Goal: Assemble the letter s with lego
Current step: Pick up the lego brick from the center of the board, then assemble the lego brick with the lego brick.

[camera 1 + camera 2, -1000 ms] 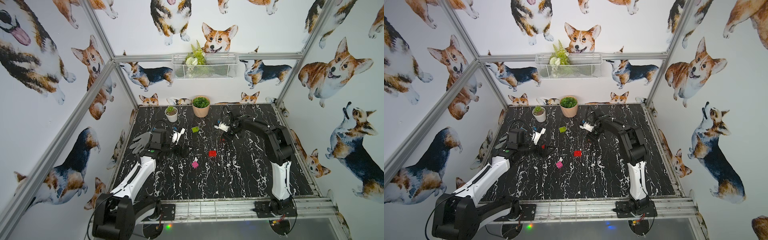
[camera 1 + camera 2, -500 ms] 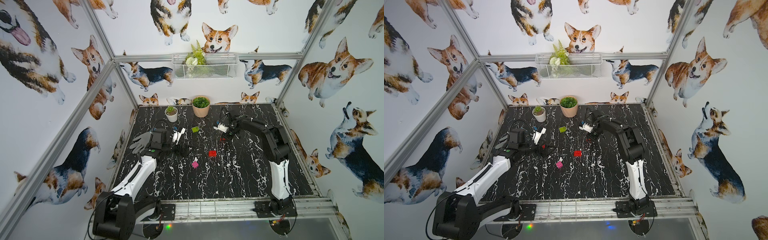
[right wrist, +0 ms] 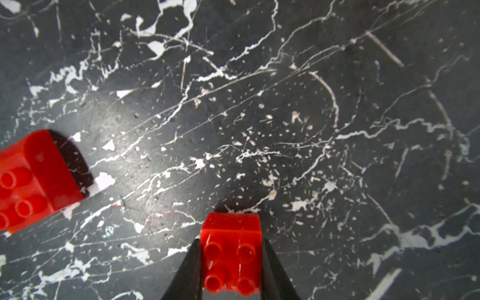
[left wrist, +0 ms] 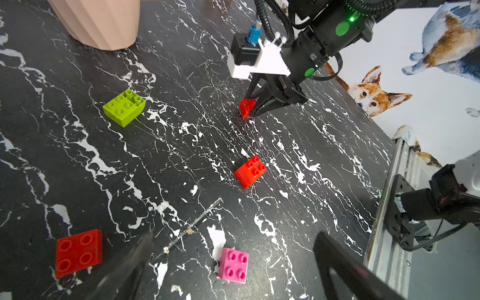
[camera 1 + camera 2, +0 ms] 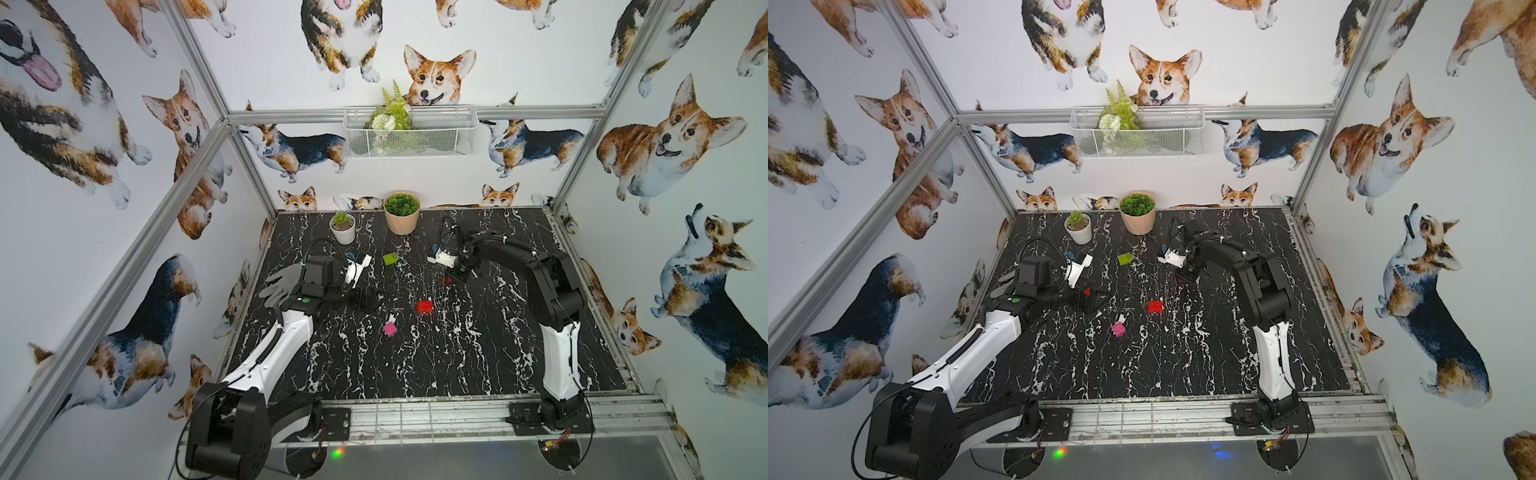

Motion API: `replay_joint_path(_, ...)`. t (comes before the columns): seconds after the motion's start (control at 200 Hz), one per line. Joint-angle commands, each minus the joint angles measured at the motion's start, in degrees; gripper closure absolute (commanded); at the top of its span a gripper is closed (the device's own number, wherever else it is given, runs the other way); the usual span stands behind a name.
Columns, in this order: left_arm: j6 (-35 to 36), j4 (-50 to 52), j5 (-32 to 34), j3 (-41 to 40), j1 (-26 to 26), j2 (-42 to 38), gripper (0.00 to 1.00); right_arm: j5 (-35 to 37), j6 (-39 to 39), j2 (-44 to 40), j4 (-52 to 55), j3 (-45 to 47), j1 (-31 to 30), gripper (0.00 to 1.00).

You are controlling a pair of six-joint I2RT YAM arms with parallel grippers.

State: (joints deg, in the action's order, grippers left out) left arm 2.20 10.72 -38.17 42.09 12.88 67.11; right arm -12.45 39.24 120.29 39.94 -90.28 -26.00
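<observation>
right jaws — clamped on a small red studded plastic brick, low at the black marbled counter | left jaws — wide, empty | magenta studded plastic brick just ahead of their gap

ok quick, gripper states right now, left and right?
Left gripper: open, holding nothing.
Right gripper: closed on a red brick.

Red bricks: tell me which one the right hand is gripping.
The small red brick clamped in the right hand. The curved red brick and the third red brick lie loose, untouched.
</observation>
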Motion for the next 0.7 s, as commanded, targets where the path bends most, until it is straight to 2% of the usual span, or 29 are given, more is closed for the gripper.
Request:
replay_joint_path(0.0, 2.0, 1.4, 0.1, 0.5, 0.1, -0.4, 0.00, -0.5, 2.9, -1.2, 2.3, 1.1, -0.2, 0.75)
replay_joint_path(0.115, 2.7, 3.1, 0.5, 1.1, 0.0, -1.1, 0.00, -3.0, 3.3, -4.5, 2.6, 1.8, -0.8, 0.75)
replay_joint_path(0.335, 4.4, 6.8, 1.2, 1.6, -0.2, -3.2, 0.00, -9.0, 9.6, -10.6, 4.9, 3.8, -3.7, 0.74)
replay_joint_path(0.696, 3.6, 8.4, 2.0, -0.6, -0.8, -7.4, 0.00, -9.8, 12.5, -11.7, 4.9, 7.7, -9.2, 0.74)
